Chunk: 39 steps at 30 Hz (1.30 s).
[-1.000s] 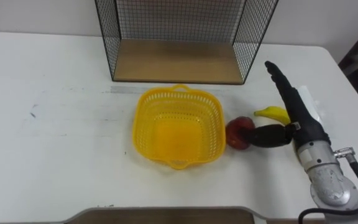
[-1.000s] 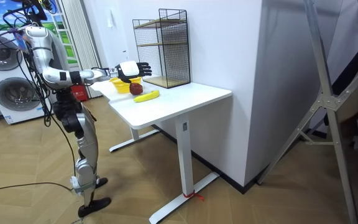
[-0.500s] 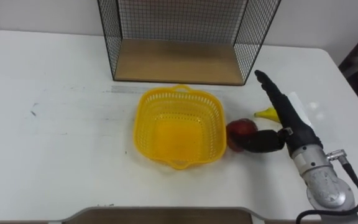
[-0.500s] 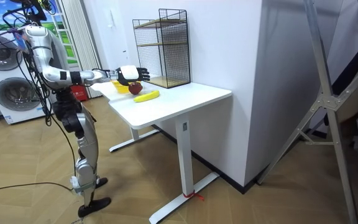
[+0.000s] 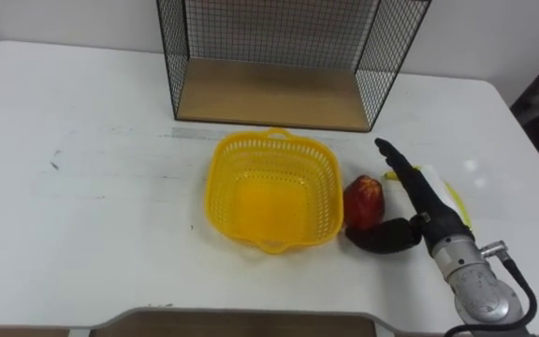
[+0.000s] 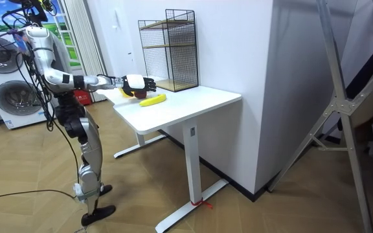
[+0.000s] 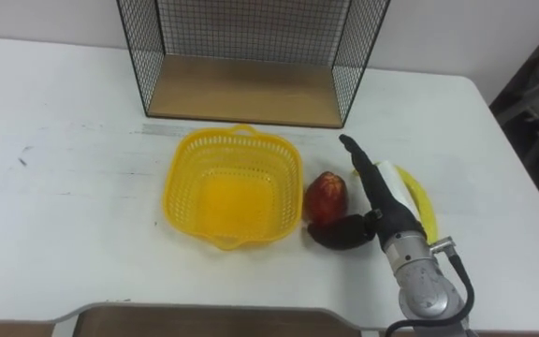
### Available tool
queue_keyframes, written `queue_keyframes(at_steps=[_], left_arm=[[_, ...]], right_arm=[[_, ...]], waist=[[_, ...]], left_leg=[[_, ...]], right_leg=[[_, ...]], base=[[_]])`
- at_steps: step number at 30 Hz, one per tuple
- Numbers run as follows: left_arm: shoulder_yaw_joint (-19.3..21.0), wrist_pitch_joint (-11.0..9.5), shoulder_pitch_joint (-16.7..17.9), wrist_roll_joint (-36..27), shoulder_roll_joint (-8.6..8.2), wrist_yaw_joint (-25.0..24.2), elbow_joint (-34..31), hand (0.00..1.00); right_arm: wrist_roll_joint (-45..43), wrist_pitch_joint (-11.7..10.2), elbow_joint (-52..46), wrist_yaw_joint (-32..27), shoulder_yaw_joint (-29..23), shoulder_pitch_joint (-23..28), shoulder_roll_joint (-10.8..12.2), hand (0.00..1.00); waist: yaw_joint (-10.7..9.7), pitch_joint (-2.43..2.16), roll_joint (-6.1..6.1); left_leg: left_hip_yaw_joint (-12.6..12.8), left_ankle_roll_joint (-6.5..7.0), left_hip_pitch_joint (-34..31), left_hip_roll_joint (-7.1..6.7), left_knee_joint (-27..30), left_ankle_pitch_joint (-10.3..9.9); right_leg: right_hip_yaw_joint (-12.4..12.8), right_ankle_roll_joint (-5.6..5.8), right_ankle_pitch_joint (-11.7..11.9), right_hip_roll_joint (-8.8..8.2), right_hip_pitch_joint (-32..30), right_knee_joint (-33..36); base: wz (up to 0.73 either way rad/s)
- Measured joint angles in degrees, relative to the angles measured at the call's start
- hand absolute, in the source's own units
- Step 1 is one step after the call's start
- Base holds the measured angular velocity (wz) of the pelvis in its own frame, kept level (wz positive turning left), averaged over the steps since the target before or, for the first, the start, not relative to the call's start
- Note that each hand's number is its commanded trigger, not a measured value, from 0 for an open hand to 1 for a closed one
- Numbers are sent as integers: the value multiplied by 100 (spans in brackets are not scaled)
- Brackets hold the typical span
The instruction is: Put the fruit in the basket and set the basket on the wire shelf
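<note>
A yellow plastic basket (image 5: 269,192) sits empty on the white table (image 5: 92,187), in front of the wire shelf (image 5: 279,56). Just right of the basket lies a red apple (image 5: 364,201). My right hand (image 5: 417,198) is low against the apple's right side, open. Its fingers (image 5: 396,164) stretch straight toward the shelf, and its thumb (image 5: 382,239) lies in front of the apple, touching it. The banana (image 5: 455,198) lies behind the hand, mostly hidden. In the room view I stand at the table's end with the right hand (image 6: 135,84) reaching over it, next to the banana (image 6: 153,99).
The wire shelf has a wooden floor (image 5: 269,94) and mesh walls, open toward me. The table's right edge (image 5: 531,178) is close beyond the banana. A washing machine (image 6: 11,97) stands behind me in the room view.
My right hand has sunk toward the table and shifted left against the apple, now covering most of the banana. The thumb has come in front of the apple.
</note>
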Motion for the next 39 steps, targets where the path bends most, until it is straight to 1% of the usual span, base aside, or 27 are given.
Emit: queue_keyframes(at_steps=[7,9,12,13,14,15,16,17,19,20,21,22,24,27,29,31,37,39], left_arm=[[0,2,-2,-1,0,0,6,0],[-2,12,-38,1,0,1,149,0],[-3,113,-61,1,1,1,207,0],[-3,131,-63,3,1,1,220,0],[-11,150,-61,4,1,1,262,0],[-59,202,-70,4,1,0,276,0],[-97,223,-70,4,1,0,277,0],[-142,243,-70,4,0,0,280,0],[-146,258,-64,7,1,0,282,0],[-148,288,-67,5,0,0,287,0],[-147,343,-84,4,1,0,287,0],[-147,367,-102,5,1,0,288,0],[-147,392,-130,4,1,1,279,0],[-145,454,-153,5,0,1,247,0],[-142,467,-152,5,0,2,247,0],[-143,471,-153,3,0,3,247,0],[-144,480,-216,2,1,4,246,0],[-143,478,-200,5,1,2,252,0]], right_arm=[[4,0,16,1,27,-1,0,0],[2,5,173,1,116,0,-2,0],[16,33,217,25,159,9,-4,0],[17,33,218,27,160,11,-6,20],[13,34,218,59,164,15,-5,62],[4,34,218,75,170,15,-5,88],[3,36,218,88,170,15,-5,100],[1,60,218,141,169,15,-5,100],[-3,95,268,199,169,26,-5,100],[-4,100,303,167,165,35,-3,100],[-30,101,349,149,158,21,-7,100],[-79,101,384,147,157,-4,-8,100],[-321,163,456,153,148,-149,-11,100],[-559,236,463,184,133,-203,-9,100],[-572,267,458,208,133,-201,-1,100],[-572,268,450,254,131,-196,4,100],[-551,327,445,298,121,-190,20,100],[-406,341,450,336,110,-189,20,100]], waist=[[16,5,9],[13,9,31],[-4,17,75],[-5,17,85],[-8,10,106],[-12,-1,127],[-13,-8,139],[-19,-21,158],[-24,-22,167],[-24,-19,172],[-20,-30,175],[-19,-30,175],[-19,-30,173],[-14,-40,162],[-15,-61,148],[-20,-67,138],[-24,-72,129],[-17,-72,124]], left_leg=[[1,0,7,2,-1,0],[7,0,25,2,-1,0],[13,0,-10,4,7,0],[13,0,-10,4,10,0],[13,0,-9,5,11,0],[11,0,-13,6,16,0],[11,0,-14,6,19,0],[8,0,-11,5,22,0],[7,0,36,5,22,0],[6,0,88,4,13,0],[-1,0,119,5,0,-1],[-4,0,139,4,-9,-1],[-22,-1,151,5,-32,-2],[-27,-1,150,5,-22,-2],[-35,-1,152,4,-10,-2],[-39,-1,154,4,-9,-2],[-55,-1,187,3,-12,-2],[-51,-2,195,2,-12,-2]], right_leg=[[6,0,0,1,1,0],[5,0,0,1,-2,-2],[4,0,0,1,-10,2],[1,0,0,1,-10,2],[-1,-1,0,1,-9,2],[-2,-1,1,2,-6,2],[-2,-2,1,2,-5,2],[-5,-2,1,1,4,2],[-8,-3,1,2,50,-1],[-9,-2,1,1,105,-4],[-13,-2,1,1,140,-5],[-16,-2,1,1,138,-7],[-17,-2,1,3,145,-7],[-23,-2,1,6,148,-21],[-37,-10,7,6,155,-63],[-44,-13,14,8,167,-85],[-59,-13,14,6,209,-93],[-50,-13,14,6,208,-92]], base=[[0],[0],[0],[0],[0],[0],[0],[0],[0],[0],[0],[0],[0],[0],[2],[0],[0],[0]])
